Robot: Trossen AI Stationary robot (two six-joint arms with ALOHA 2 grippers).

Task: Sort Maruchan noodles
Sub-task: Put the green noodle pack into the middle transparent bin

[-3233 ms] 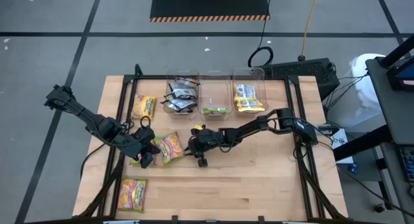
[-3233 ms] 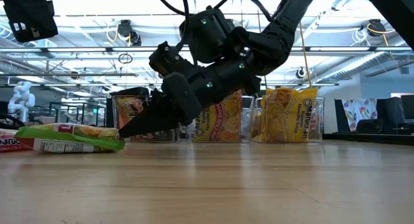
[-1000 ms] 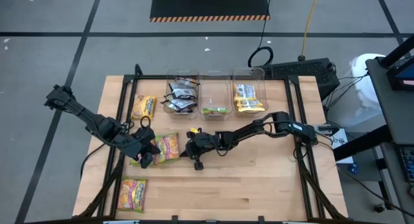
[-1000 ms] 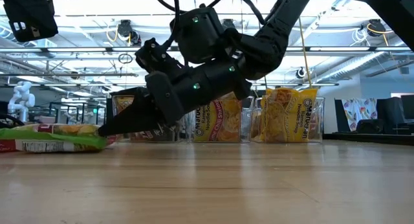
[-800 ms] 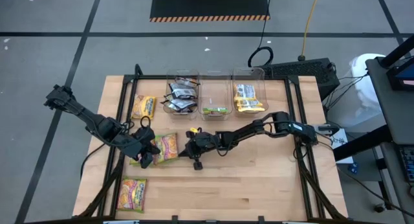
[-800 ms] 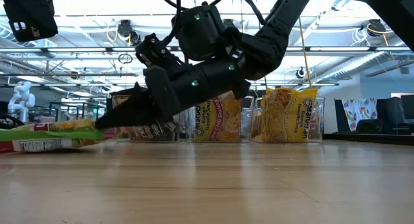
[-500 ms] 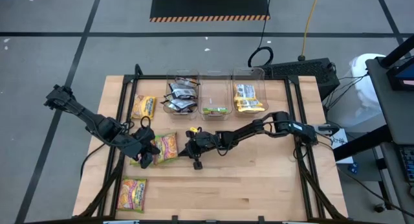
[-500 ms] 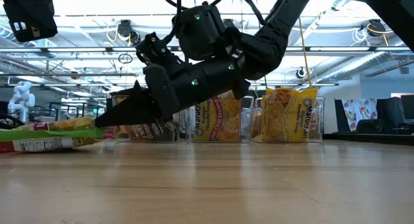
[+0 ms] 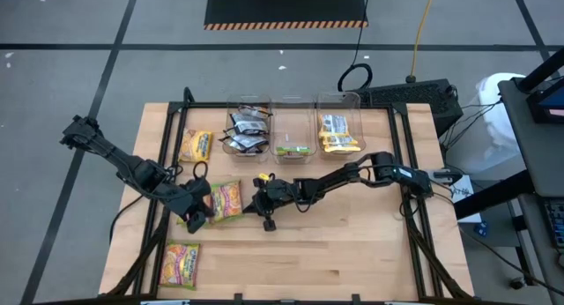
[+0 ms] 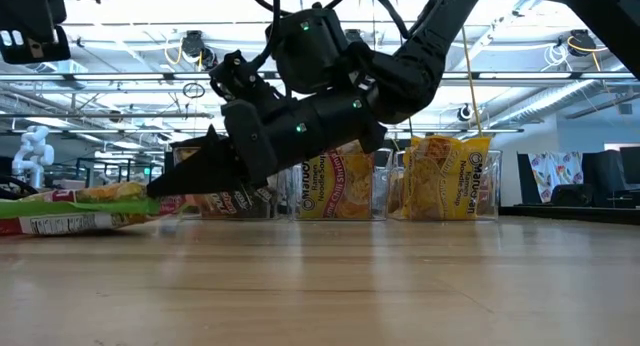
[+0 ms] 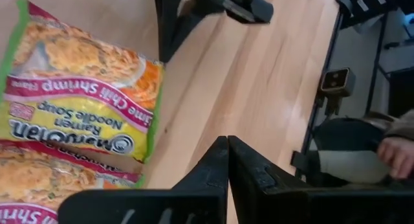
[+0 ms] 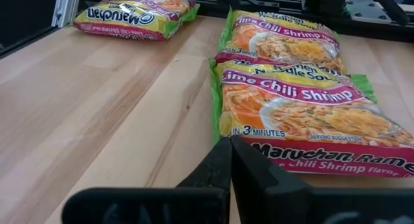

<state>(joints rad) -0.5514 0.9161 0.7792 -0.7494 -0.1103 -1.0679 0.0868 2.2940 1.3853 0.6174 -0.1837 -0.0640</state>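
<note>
Two lime-green and pink Maruchan packets overlap at the table's left middle. The right one (image 9: 226, 199) (image 12: 304, 114) (image 11: 77, 101) rests partly on the other (image 12: 284, 36) (image 11: 32, 185). My right gripper (image 9: 249, 202) (image 10: 152, 192) (image 12: 229, 143) is shut, its tips at that packet's right edge. My left gripper (image 9: 196, 221) (image 11: 228, 146) is shut and hangs above the table, just left of and nearer than the packets, holding nothing. My right gripper meets the edge of the upper lime-green packet that faces the table's right (image 12: 223, 136) with its shut fingertips. The fingers come slanting down from the table's right. In the low view that end of the packet (image 10: 130, 193) is tipped up at the tips, and the rest lies flat.
Three clear bins stand at the far edge, holding black packets (image 9: 247, 130), a lime-green one (image 9: 293, 149) and yellow ones (image 9: 339, 133). Loose packets lie at the far left (image 9: 196, 146) and near left (image 9: 181, 263) (image 12: 136, 13). A person's hand (image 11: 398, 153) shows beyond the table.
My right gripper's shut tips have nudged toward the table's left, at the lime-green packet's edge. That end of the packet has tipped up off the table, while its far part has stayed down. My left wrist has turned a little in place.
</note>
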